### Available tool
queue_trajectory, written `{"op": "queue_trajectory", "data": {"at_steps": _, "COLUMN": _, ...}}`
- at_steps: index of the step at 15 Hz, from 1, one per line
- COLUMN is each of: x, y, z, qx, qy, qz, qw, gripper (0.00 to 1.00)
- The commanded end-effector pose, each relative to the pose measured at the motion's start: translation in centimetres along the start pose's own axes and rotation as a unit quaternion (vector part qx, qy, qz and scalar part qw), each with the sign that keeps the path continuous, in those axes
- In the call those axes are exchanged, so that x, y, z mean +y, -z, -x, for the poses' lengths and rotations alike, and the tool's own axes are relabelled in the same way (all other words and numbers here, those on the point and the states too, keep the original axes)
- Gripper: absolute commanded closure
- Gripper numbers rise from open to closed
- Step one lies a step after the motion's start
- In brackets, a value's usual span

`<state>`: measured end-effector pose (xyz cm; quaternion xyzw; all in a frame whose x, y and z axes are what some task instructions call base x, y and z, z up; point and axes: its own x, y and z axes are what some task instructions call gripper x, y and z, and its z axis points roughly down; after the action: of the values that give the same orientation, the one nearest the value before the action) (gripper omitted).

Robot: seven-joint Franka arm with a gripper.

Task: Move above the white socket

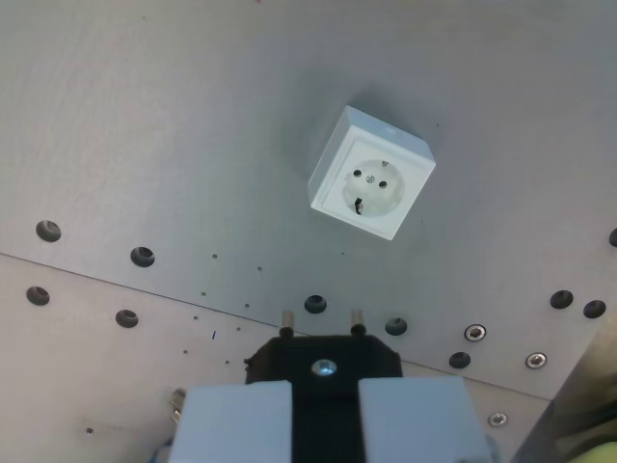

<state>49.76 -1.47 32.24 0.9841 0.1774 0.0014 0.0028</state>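
Observation:
The white socket (372, 174) is a square box with a round two-hole face, lying on the grey metal plate (174, 125) right of centre in the upper half of the wrist view. My gripper (323, 429) fills the bottom edge. Its two pale fingers (236, 422) are shut on a black plug (323, 365). The plug's two metal pins (356, 318) point up the picture toward the socket. The pin tips lie well below the socket and slightly to the wrist view's left of it.
A row of dark holes (143, 257) and a seam (116, 282) cross the plate below the socket. Screw heads (474, 333) sit at the lower right. A second plate edge (569, 386) and something yellow (598, 453) show in the bottom right corner.

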Motion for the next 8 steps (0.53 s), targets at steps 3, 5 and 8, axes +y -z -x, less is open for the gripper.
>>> {"op": "queue_trajectory", "data": {"at_steps": 3, "x": 0.0, "y": -0.01, "z": 0.01, "qx": 0.0, "qy": 0.0, "qz": 0.0, "qw": 1.0, "gripper": 1.0}}
{"op": "queue_trajectory", "data": {"at_steps": 5, "x": 0.0, "y": -0.05, "z": 0.02, "qx": 0.001, "qy": -0.002, "qz": 0.0, "qw": 1.0, "gripper": 1.0}}
{"op": "queue_trajectory", "data": {"at_steps": 8, "x": 0.03, "y": -0.2, "z": 0.06, "qx": 0.001, "qy": -0.007, "qz": 0.0, "qw": 1.0, "gripper": 1.0}}
